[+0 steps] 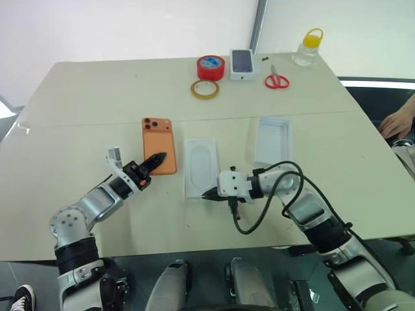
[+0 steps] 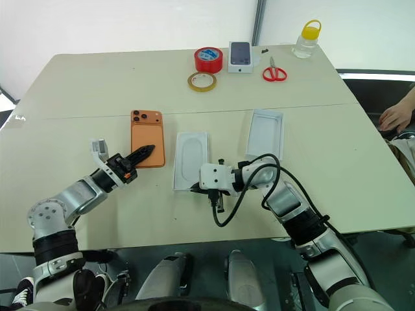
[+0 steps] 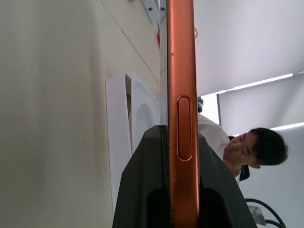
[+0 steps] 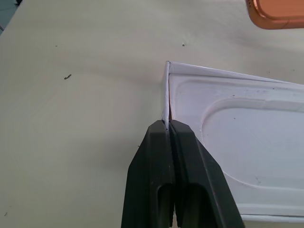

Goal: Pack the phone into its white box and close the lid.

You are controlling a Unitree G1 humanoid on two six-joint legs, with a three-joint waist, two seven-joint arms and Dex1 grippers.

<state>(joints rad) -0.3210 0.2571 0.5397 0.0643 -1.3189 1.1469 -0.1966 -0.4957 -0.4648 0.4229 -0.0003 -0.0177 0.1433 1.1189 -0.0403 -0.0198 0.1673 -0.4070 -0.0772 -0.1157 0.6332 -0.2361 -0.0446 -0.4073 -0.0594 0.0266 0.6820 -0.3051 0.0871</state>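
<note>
The orange phone [image 1: 159,139] is held back up above the table, its camera cluster at the far left corner. My left gripper [image 1: 157,159] is shut on the phone's left long edge; in the left wrist view the phone's orange side [image 3: 183,95] runs between the black fingers. To its right lies the white box [image 1: 201,165], open side up, with a moulded white tray inside. My right gripper [image 1: 209,193] is shut on the box's thin near wall by a corner [image 4: 167,95]. The lid [image 1: 272,138] lies further right, white inner face up.
At the table's far side stand a red tape roll [image 1: 211,67], a yellowish tape ring [image 1: 204,89], a smaller white box with a dark phone picture [image 1: 242,64], red scissors [image 1: 277,80] and a yellow-capped bottle [image 1: 307,47]. A person's hand [image 1: 397,122] rests at the right edge.
</note>
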